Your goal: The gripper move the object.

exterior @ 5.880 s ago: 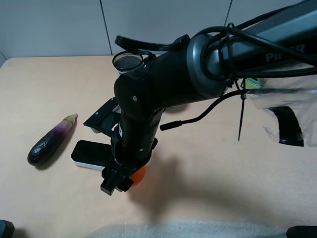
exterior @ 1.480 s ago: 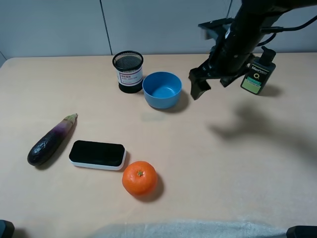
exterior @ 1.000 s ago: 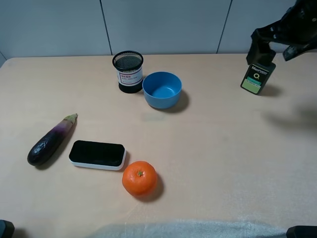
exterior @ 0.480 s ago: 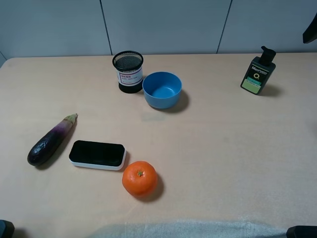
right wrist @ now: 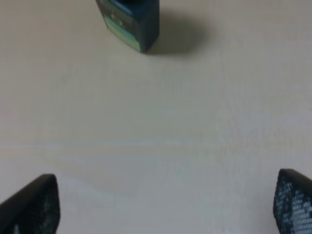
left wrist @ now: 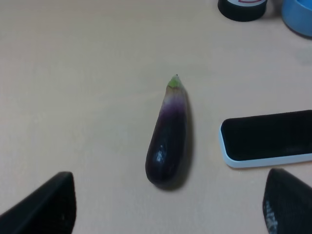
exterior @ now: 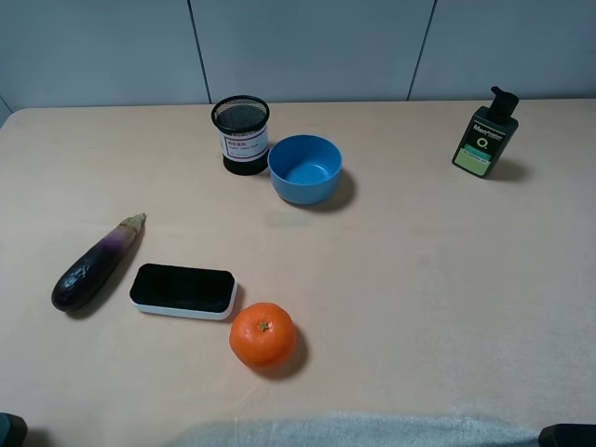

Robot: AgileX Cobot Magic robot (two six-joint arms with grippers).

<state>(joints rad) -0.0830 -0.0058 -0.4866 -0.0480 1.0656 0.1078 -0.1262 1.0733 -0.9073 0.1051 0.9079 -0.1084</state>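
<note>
You are looking at a broad, pale wooden table (exterior: 428, 279) that fills nearly the whole high view, with a grey panelled wall (exterior: 307, 47) running along its far edge. A strip of light cloth (exterior: 354, 430) lies along the near edge.

Of the things on the table, the blue bowl (exterior: 304, 169) sits towards the back, just beside a black mesh cup (exterior: 241, 134) with a white label. The eggplant (exterior: 97, 262) lies at the left, stem end pointing away from you, and a black slab with a white rim (exterior: 183, 290) lies flat near it, apart from its side. The object (exterior: 263, 334), a round orange mandarin, rests on the table at the front, just beside the slab's near right corner, its green stem dimple facing up. A dark green pump bottle (exterior: 485, 136) stands upright at the far right, well apart from everything else.

Neither arm shows in the high view. Your left gripper (left wrist: 165, 207) is held back, facing towards the eggplant (left wrist: 168, 135), its two black fingertips (left wrist: 44, 204) spread wide at the picture's corners and holding nothing. Your right gripper (right wrist: 161, 204) is held away from the bottle (right wrist: 129, 22), which it sees ahead, fingers (right wrist: 34, 207) likewise spread wide and empty.
</note>
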